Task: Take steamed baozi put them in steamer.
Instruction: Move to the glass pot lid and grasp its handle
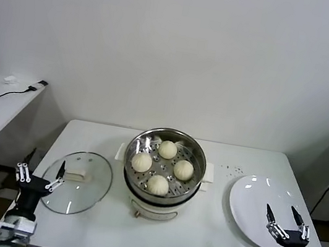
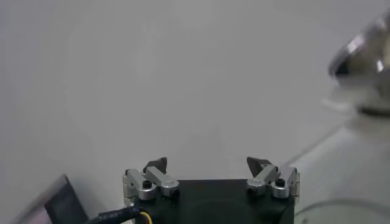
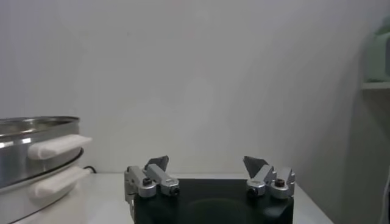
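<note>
All four smooth cream-white steamed baozi (image 1: 162, 166) sitting already inside the round shiny stainless-steel steamer (image 1: 196, 151) on its cream-white pot base, mid-surface on the white surface (image 1: 208, 243): one at 12 o'clock on the perforated floor, one at 3, one at 6, one at 9, each apart from its neighbours. Nothing left on the flat white plate (image 1: 252, 200) at the steamer's 3 o'clock, so, judging by the layout, loading complete.

Left gripper (image 1: 38, 179) raised high at the near edge, roughly 8 o'clock from the steamer, jaws spread apart and holding nothing, hanging just beside the near rim of the round glass lid (image 1: 88, 190) lying flat at the steamer's 9 o'clock. Right gripper (image 1: 287, 221) at roughly 4 o'clock from the steamer, jaws likewise apart and empty, over the near rim of the plate.

Buns round, so no long axis to align with. Both grippers about equally far from the steamer; left one nearer the lid, should covering come next.
</note>
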Controlling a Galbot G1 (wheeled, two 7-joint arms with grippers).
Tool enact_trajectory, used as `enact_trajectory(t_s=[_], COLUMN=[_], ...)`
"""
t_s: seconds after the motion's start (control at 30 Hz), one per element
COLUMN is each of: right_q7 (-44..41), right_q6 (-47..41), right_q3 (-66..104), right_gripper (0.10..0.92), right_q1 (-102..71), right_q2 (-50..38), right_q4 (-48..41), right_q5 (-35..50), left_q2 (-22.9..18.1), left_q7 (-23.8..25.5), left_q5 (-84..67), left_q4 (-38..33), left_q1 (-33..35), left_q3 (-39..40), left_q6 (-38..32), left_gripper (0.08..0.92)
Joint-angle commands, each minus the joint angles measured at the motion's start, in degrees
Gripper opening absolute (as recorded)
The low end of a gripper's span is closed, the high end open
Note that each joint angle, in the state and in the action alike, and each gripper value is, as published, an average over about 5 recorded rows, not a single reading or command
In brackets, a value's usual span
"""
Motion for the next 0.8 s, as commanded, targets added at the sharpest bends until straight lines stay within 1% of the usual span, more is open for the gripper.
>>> enact_trajectory(t_s=[0.03,0.13,0.27,0.63,0.8], right_q7=[0.5,0.7,0.8,1.3,1.4], right_q6=[-1.0,-1.5,-1.7,-2.0,-2.1], right_q3=[1.7,1.5,1.6,1.8,2.3], right_gripper=[0.823,0.823,0.823,0.823,0.823], right_q1=[-3.5,-3.4,-3.5,-4.1,-4.5], right_q2=[3.8,3.9,3.8,5.1,5.4], right_q4=[2.5,3.4,3.8,4.5,5.0], right_q5=[0.7,0.9,0.7,0.3,0.6], left_q2=[3.0,1.8,0.8,-2.6,-3.6], left_q7=[-6.3,-5.5,-5.5,-5.0,-5.3], left_q5=[34.2,36.9,38.6,42.8,43.2], left_q4=[11.2,14.1,17.2,22.2,25.8], left_q1=[-0.9,-2.9,-4.5,-10.1,-13.0], left_q3=[2.2,2.9,4.0,5.9,6.5], left_q6=[-0.1,1.5,1.9,3.8,3.4], left_gripper=[0.823,0.823,0.823,0.823,0.823])
